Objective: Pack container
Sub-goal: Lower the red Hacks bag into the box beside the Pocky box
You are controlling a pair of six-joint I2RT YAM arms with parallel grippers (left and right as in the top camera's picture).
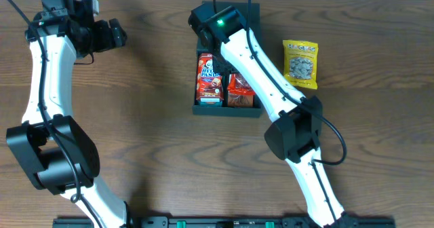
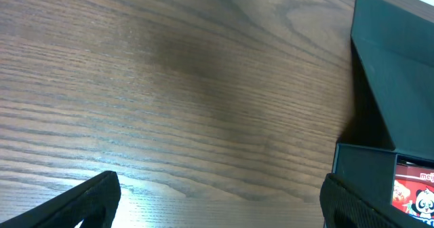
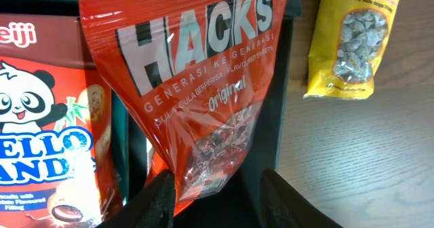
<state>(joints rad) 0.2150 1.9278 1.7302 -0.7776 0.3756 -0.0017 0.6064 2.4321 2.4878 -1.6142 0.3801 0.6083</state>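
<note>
The container (image 1: 227,111) is a dark teal box in the middle of the table, with its lid flap open at the back. In it lie a red Hello Panda pack (image 1: 209,79) and an orange Hacks bag (image 1: 239,90) side by side. My right gripper (image 1: 210,36) hovers over the box's back end. In the right wrist view it (image 3: 227,201) is open, with the Hacks bag (image 3: 196,85) hanging loose between the fingers and the panda pack (image 3: 47,140) to its left. My left gripper (image 1: 116,34) is open and empty over bare wood (image 2: 217,211), left of the container (image 2: 397,99).
A yellow bag of sweets (image 1: 300,64) lies on the table right of the container; it also shows in the right wrist view (image 3: 352,41). The right arm stretches across the container's right side. The table is dark brown wood.
</note>
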